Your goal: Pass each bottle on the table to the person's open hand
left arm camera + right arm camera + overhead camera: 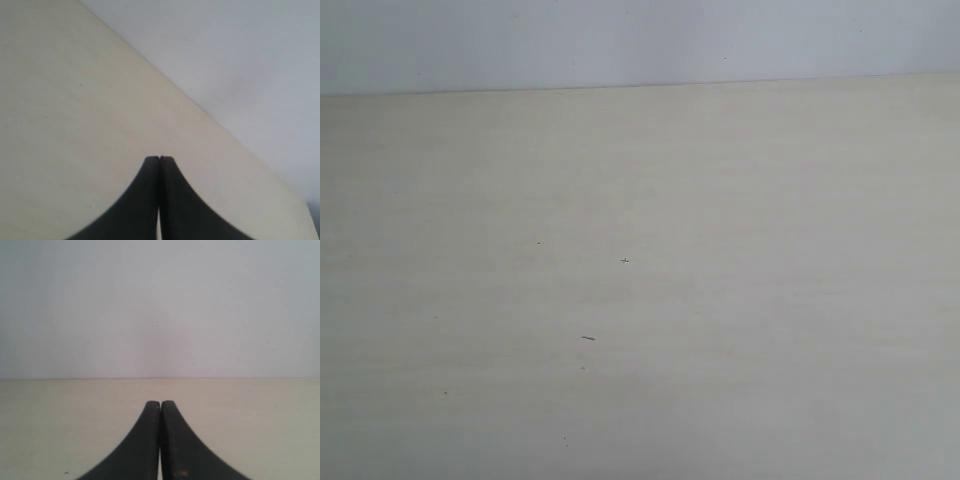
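No bottle or open hand shows on the table (pixel 640 300) in any view, left gripper (pixel 159 159) and right gripper (pixel 160 403) both pressed together and empty, so progress cannot be determined.

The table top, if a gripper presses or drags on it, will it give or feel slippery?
The table looks flat with a straight far edge, so probably rigid. Its smooth wood-grain finish suggests things slide easily. It fills the exterior view, so probably too heavy to shift.
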{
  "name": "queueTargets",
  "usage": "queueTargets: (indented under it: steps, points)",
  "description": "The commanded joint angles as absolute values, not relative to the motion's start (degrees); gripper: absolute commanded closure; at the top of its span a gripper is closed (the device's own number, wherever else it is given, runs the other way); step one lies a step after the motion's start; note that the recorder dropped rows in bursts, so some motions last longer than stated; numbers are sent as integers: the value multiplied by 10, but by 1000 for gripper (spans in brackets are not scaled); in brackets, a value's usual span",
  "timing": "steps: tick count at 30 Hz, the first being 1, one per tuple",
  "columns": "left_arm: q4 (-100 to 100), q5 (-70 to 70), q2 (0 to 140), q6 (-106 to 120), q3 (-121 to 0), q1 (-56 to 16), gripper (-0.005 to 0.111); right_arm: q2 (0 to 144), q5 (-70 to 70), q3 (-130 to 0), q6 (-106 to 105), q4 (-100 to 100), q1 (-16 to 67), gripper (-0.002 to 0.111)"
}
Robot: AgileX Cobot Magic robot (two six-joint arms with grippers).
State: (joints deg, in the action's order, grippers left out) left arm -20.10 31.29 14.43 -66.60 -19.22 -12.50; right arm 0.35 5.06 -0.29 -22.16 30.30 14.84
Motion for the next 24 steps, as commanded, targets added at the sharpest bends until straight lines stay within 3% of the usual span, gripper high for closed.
queueTargets:
  steps: [1,13,24]
  points:
    - [-160,289,82,-668,-132,-80,107,0,48,0,-224,300,147,108]
    - [-128,176,0,-668,-5,-56,107,0,48,0,-224,300,147,108]
    - [-130,149,0,-630,0,-56,107,0,48,0,-224,300,147,108]
